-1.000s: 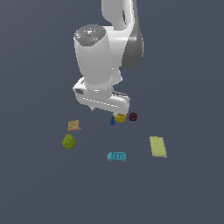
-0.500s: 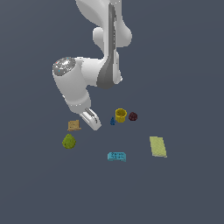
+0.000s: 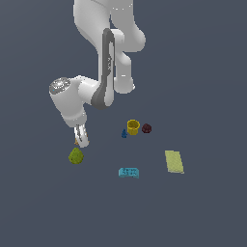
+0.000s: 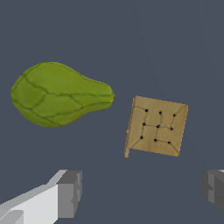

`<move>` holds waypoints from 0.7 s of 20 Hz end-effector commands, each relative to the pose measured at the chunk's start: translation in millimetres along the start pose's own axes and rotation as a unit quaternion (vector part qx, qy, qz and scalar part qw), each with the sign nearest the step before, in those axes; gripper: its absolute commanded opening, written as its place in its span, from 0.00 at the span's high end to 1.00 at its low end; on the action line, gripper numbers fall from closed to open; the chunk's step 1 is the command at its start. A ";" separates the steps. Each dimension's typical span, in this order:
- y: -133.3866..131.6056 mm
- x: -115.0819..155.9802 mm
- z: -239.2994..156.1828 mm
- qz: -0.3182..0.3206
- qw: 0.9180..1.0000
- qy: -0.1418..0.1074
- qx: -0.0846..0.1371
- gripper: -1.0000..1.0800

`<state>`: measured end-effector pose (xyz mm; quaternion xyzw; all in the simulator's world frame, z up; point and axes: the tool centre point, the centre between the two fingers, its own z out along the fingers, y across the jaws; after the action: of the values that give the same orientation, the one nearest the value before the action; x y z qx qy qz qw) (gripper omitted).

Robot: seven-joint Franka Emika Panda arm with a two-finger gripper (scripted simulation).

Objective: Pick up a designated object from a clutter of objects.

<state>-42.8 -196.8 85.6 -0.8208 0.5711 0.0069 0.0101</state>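
The designated object, a tan boxy block (image 4: 157, 127) with dark dots and faint lines, lies flat on the floor just ahead of my gripper (image 4: 142, 190) in the wrist view. The gripper is open, its two grey fingertips (image 4: 70, 192) spread wider than the block and holding nothing. In the exterior view the gripper (image 3: 83, 141) hangs low over the block, of which only a sliver (image 3: 76, 142) shows beside the fingers. The olive-green pear-like lump (image 4: 59, 94) lies close beside the block, apart from it, and just below the gripper in the exterior view (image 3: 75, 156).
Toward the exterior view's right sit the yellow cup (image 3: 133, 127), the dark red ball (image 3: 146, 128) and the tiny blue piece (image 3: 124, 133). Nearer the front are the cyan block (image 3: 129, 172) and the yellow-green slab (image 3: 174, 161).
The arm has swung to the exterior view's left and come down over the tan block, which it now mostly hides. The yellow cup is uncovered again.
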 end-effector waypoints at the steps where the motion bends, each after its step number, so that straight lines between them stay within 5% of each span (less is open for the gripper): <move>1: 11.8 9.3 9.7 0.034 0.999 0.005 -0.001 0.04; 14: 29.9 21.4 25.9 0.080 0.997 0.011 -0.004 0.04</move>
<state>-63.3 -226.9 60.5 -0.7724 0.6351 0.0005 0.0003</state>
